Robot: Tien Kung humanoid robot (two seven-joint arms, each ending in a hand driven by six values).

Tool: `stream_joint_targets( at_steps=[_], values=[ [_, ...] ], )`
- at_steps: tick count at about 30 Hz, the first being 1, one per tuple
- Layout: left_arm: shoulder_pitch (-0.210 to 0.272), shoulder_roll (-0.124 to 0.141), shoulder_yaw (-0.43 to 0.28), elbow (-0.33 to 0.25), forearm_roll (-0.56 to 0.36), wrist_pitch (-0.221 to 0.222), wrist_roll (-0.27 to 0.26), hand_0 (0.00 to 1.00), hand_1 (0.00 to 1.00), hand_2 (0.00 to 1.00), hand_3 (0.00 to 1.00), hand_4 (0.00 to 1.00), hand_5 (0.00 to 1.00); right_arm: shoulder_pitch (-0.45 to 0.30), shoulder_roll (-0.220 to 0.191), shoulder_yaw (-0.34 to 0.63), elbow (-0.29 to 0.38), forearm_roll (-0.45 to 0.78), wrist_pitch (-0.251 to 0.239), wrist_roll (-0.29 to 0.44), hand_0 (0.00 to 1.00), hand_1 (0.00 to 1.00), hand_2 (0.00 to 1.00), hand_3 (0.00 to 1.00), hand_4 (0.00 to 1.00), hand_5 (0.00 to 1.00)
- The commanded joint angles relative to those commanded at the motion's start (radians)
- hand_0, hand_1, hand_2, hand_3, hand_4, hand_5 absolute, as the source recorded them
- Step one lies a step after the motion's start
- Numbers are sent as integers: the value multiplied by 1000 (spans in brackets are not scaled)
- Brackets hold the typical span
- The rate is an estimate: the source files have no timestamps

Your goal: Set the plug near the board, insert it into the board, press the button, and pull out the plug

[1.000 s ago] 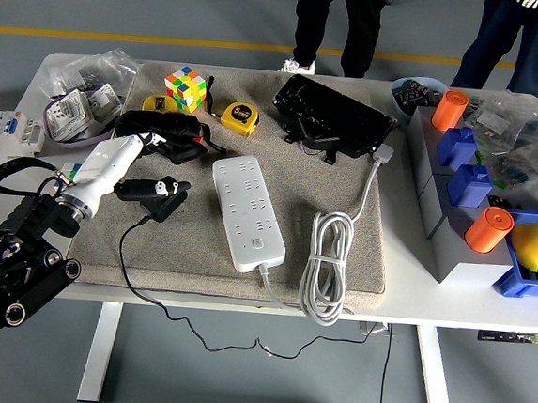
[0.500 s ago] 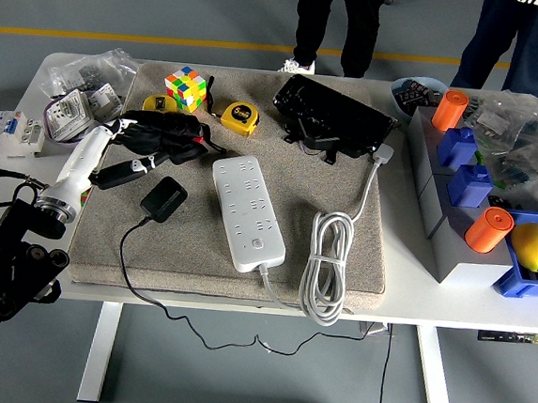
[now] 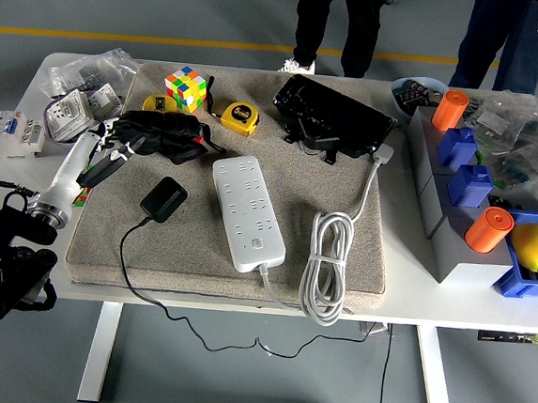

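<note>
Black and flat, the plug [image 3: 163, 198] lies on the grey mat [image 3: 339, 264] just left of the white board [image 3: 247, 212], its cord trailing off the near edge of the surface [image 3: 448, 307]. The left hand [image 3: 123, 146] hovers up and to the left of the plug, fingers loosely spread, holding nothing. The plug sits between hand and board, so this arm looks the nearer one. The board's long axis runs away from the robot.

The left hand [image 3: 113, 155] now sits farther left and back than 1 second ago, off the black plug [image 3: 163, 198], which it has released. The plug lies alone on the grey mat [image 3: 339, 264], left of the white board [image 3: 247, 210].
</note>
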Motion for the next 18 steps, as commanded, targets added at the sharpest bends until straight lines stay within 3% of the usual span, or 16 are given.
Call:
stream_joint_targets(
  at_steps=[10, 18],
  values=[
    [81, 1, -4, 0, -17, 8, -17, 896, 933, 977, 964, 998, 998, -43, 27, -95, -41, 68, 3, -2, 600, 612, 599, 550, 951, 377],
    [105, -1, -32, -13, -15, 7, -11, 896, 925, 969, 949, 998, 998, -48, 25, -91, -40, 75, 2, -1, 599, 611, 599, 551, 951, 380]
  ],
)
